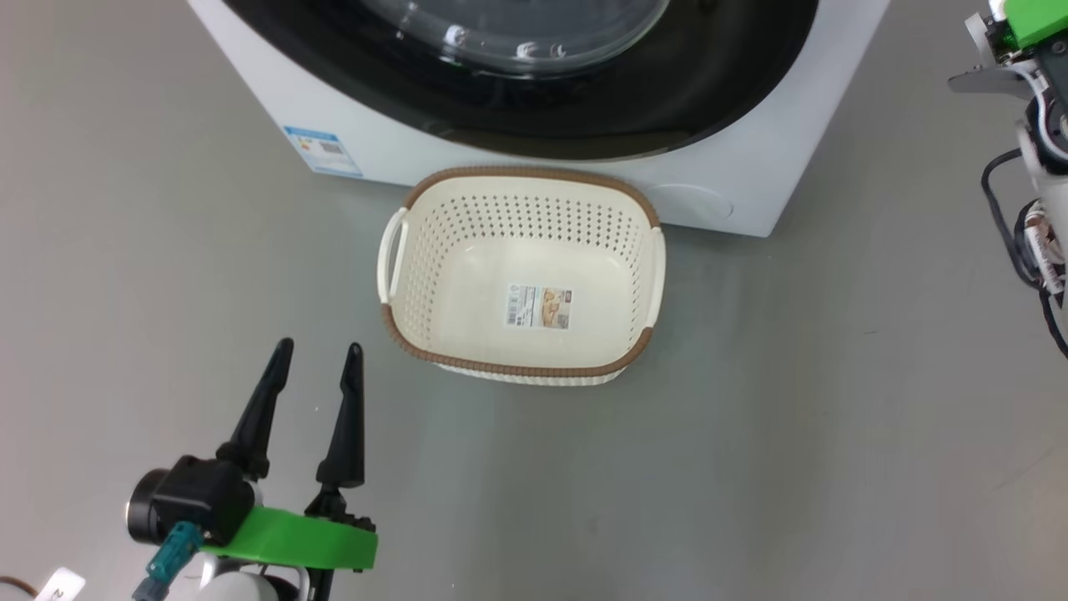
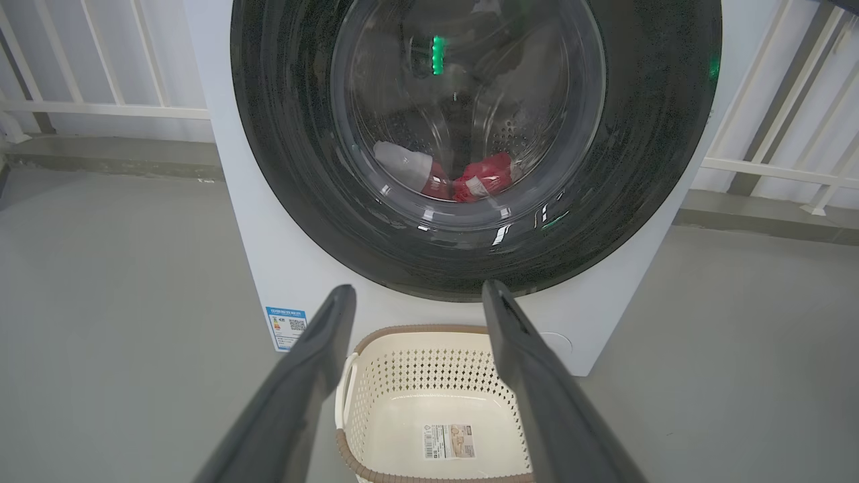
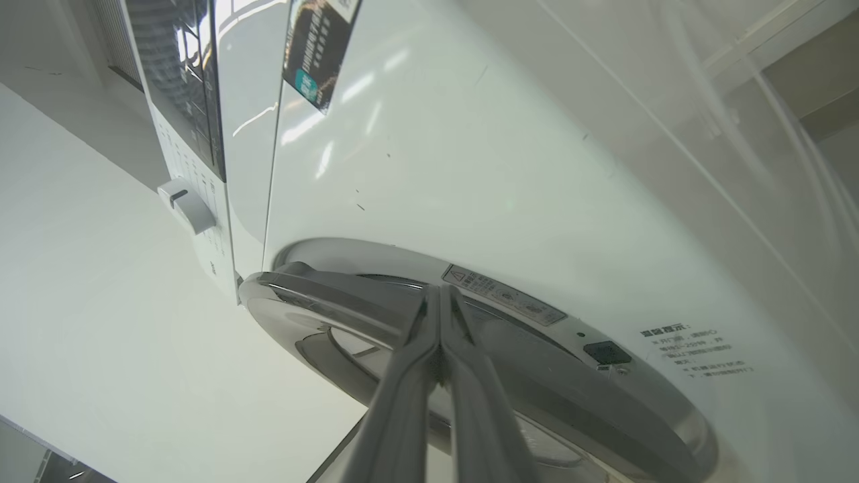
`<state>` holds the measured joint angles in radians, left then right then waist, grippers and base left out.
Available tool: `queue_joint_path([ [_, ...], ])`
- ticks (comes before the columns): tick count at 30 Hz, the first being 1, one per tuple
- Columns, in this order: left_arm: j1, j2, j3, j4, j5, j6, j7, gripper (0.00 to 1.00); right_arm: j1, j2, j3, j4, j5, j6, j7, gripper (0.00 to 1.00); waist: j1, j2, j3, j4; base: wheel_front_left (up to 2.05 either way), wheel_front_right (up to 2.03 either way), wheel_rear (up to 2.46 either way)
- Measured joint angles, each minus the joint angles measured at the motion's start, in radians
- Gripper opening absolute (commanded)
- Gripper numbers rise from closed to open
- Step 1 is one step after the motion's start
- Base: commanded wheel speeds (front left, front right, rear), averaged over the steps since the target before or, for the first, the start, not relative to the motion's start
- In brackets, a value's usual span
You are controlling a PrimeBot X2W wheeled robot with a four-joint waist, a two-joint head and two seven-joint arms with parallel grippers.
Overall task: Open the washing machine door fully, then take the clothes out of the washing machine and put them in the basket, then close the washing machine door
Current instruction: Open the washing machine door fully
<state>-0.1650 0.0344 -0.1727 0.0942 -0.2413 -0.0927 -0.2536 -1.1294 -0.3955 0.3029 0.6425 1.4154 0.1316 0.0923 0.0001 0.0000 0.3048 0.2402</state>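
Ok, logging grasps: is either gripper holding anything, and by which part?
Nothing is held. The left gripper is open above the floor; the right gripper is shut on nothing, tips at the rim of the washing machine door.

The left gripper (image 1: 319, 349) has two long, black, tapered fingers (image 1: 260, 409) on a black base. Behind it sits a bright green bracket (image 1: 292, 541), with a black cylindrical camera (image 1: 185, 505) alongside and a teal connector (image 1: 171, 558) below. The forearm (image 1: 238, 588) is pale. The right arm (image 1: 1053, 196) shows white and grey segments, a green cover (image 1: 1035, 18) and black cables (image 1: 1037, 246) (one banded pale). The right gripper (image 3: 439, 295) is smooth dark grey.
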Motion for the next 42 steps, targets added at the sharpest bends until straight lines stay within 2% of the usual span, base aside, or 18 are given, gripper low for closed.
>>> queue_joint_path([
  [6,-0.018,0.0,-0.016,-0.005,-0.009,-0.001,0.0,1.0,-0.071,-0.009,-0.003,0.085,0.126,0.0,0.21,0.0,0.0,0.0,0.048,0.03,0.0,0.0,0.0],
  [17,-0.076,-0.003,-0.034,-0.026,-0.03,-0.01,0.0,1.0,-0.225,-0.015,-0.014,0.22,0.191,0.0,0.397,0.0,0.0,0.0,0.137,0.06,0.0,0.0,0.0],
  [29,-0.097,-0.004,-0.045,-0.032,-0.044,-0.01,0.0,1.0,-0.326,-0.005,0.0,0.317,0.209,0.0,0.486,0.0,0.0,0.0,0.179,0.078,0.0,0.0,0.0],
  [42,-0.101,-0.004,-0.051,-0.011,-0.042,-0.01,0.0,1.0,-0.22,0.012,0.047,0.252,0.198,-0.003,0.569,0.0,0.0,0.0,0.113,0.071,0.0,0.0,0.0],
])
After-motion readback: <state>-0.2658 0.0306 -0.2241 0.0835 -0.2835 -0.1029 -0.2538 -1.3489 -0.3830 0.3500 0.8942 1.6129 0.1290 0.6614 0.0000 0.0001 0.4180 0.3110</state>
